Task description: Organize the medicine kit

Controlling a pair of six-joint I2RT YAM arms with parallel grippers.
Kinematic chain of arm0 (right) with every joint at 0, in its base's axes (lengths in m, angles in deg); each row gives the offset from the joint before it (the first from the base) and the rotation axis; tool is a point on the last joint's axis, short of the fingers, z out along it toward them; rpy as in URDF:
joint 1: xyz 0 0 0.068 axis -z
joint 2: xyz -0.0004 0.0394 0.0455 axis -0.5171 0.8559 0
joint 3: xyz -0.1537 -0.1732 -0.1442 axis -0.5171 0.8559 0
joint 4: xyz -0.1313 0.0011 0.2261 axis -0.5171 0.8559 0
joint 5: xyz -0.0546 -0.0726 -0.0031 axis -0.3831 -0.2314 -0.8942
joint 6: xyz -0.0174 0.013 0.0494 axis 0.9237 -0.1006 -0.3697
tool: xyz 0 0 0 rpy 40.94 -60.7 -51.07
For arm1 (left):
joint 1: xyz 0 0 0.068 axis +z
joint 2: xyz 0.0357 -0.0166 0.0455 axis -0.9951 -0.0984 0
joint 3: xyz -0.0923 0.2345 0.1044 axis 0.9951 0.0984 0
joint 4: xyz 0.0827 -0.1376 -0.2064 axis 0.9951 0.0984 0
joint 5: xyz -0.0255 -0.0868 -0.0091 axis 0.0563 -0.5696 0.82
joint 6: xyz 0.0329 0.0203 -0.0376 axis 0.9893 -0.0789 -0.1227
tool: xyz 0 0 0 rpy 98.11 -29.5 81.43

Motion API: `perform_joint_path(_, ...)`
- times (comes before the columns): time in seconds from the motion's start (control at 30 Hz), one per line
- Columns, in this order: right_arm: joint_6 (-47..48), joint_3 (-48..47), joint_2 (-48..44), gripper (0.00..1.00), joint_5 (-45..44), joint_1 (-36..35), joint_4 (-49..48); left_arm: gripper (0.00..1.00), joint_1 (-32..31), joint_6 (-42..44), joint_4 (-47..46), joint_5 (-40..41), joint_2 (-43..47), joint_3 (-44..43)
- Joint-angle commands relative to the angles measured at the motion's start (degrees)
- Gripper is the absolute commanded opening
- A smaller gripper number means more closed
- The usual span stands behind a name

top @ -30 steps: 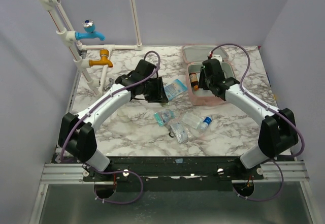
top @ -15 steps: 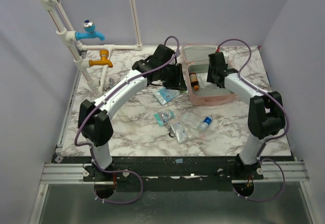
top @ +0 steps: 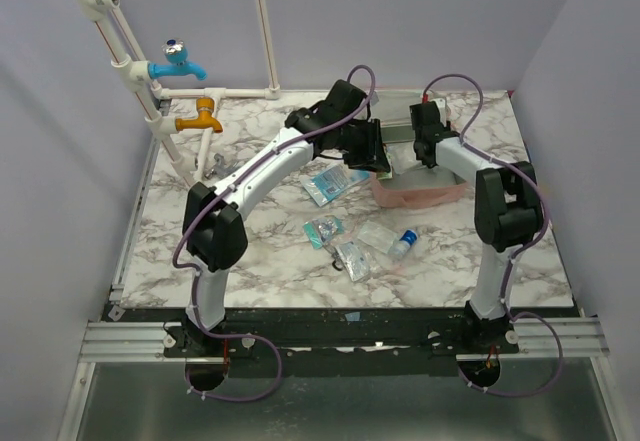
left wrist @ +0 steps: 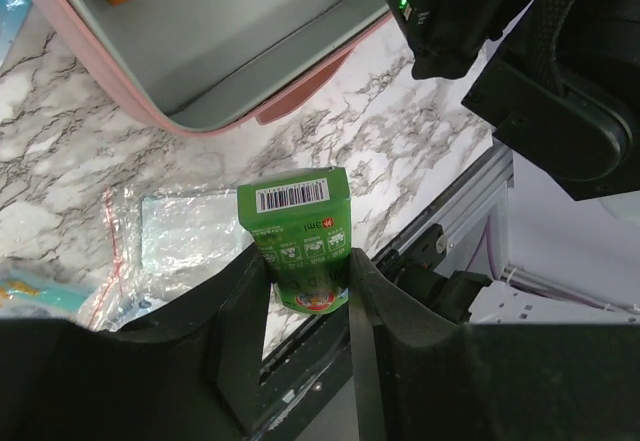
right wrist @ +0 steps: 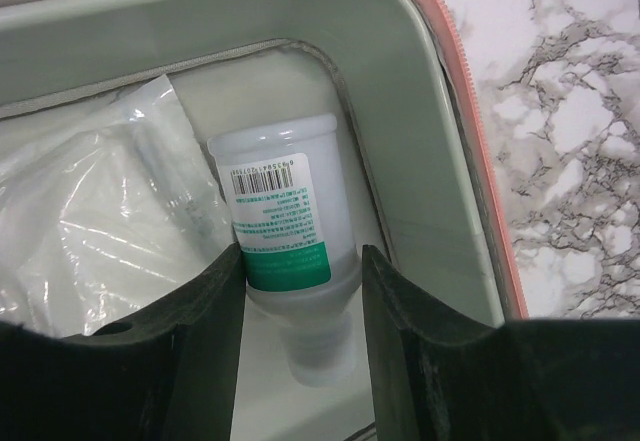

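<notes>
Gripping a green box (left wrist: 295, 223), the left end effector (left wrist: 305, 273) hangs over the surface (left wrist: 400, 131). The right end effector (right wrist: 301, 261) clamps a white bottle (right wrist: 275, 186) inside the medicine kit (right wrist: 440, 151).

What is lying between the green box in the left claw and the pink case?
Only bare marble tabletop lies between the box and the case. The left wrist view shows it.

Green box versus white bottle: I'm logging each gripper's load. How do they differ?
The green box has flat sides; the white bottle is round, with a green label. The box is above the table, outside the kit; the bottle is inside it. Both carry barcodes.
</notes>
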Motion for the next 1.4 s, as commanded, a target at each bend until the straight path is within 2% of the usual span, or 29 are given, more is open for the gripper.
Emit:
perform_joint_path(0.0,2.3,-2.4,2.1,0.17,-4.7,0.5,-3.2,0.24,-0.7,-1.5,-1.3,-2.8,-3.5,-3.0)
perform_joint_path(0.1,1.1,-1.8,0.4,0.34,-5.4,0.6,-3.6,0.26,-0.6,-1.4,-1.3,-2.7,-5.4,-4.5)
perform_joint_path(0.33,-4.5,-0.3,-8.1,0.61,-1.3,0.6,-2.1,0.26,-0.6,-1.1,-1.1,-3.0,-10.7,-9.0)
perform_joint_path(0.4,-4.8,-0.4,-9.5,0.65,0.3,0.6,-1.2,0.26,-0.7,-1.0,-0.6,-3.0,-12.3,-10.7)
perform_joint_path(0.6,-7.0,-5.0,-6.6,0.66,0.4,0.6,5.1,0.27,-0.7,-1.0,0.3,-3.1,-16.3,-14.4)
perform_joint_path(0.67,-7.9,-4.1,-7.6,0.66,2.9,0.6,5.0,0.27,-0.7,-1.0,0.5,-2.8,-17.3,-15.1)
perform_joint_path(1.03,-14.6,4.0,-19.1,0.67,17.3,0.4,3.1,0.31,-0.8,-0.2,1.5,-1.9,-22.6,-17.2)
perform_joint_path(1.37,-22.3,15.4,-32.1,0.67,30.4,-0.4,-0.4,0.40,-0.7,0.5,-0.7,-0.4,-26.0,-17.4)
